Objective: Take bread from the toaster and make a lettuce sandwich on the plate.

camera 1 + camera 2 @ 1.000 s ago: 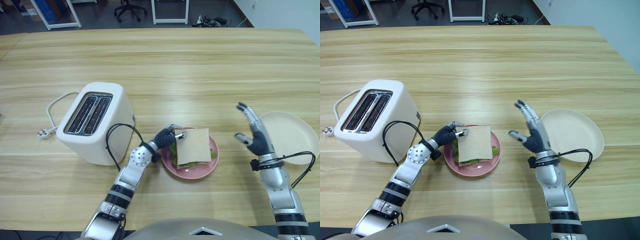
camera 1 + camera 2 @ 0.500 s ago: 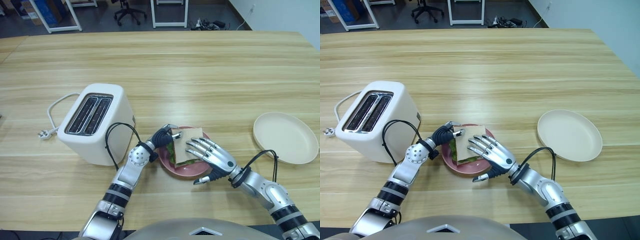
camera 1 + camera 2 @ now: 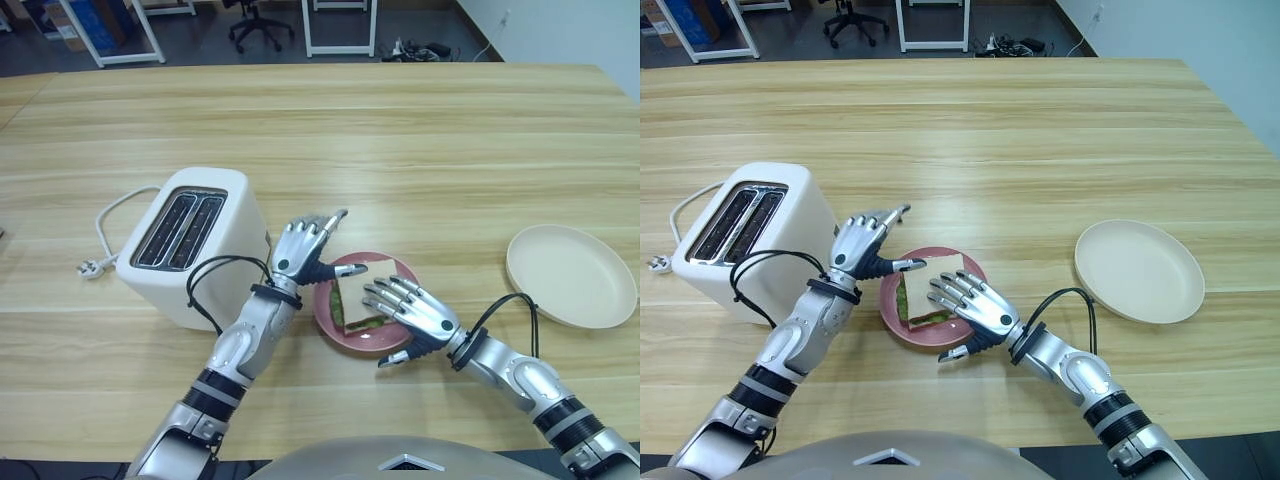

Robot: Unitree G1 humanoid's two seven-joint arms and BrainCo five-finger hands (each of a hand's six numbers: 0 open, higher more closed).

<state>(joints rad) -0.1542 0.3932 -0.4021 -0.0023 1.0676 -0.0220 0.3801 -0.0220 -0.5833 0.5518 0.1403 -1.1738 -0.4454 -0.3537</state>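
Observation:
A sandwich of white bread with green lettuce showing at its edges lies on the pink plate. My right hand lies flat and open over the sandwich's right half, hiding part of it. My left hand is lifted off, open, just left of and above the plate's rim, holding nothing. The white toaster stands to the left, both slots looking dark and without bread.
A cream plate sits at the right of the wooden table. The toaster's white cord and plug trail to its left. Black cables loop from both wrists. Chairs and frames stand beyond the far table edge.
My right hand swung in from the cream plate's side and came down over the sandwich. My left hand let go of the bread's left edge and rose, fingers spread.

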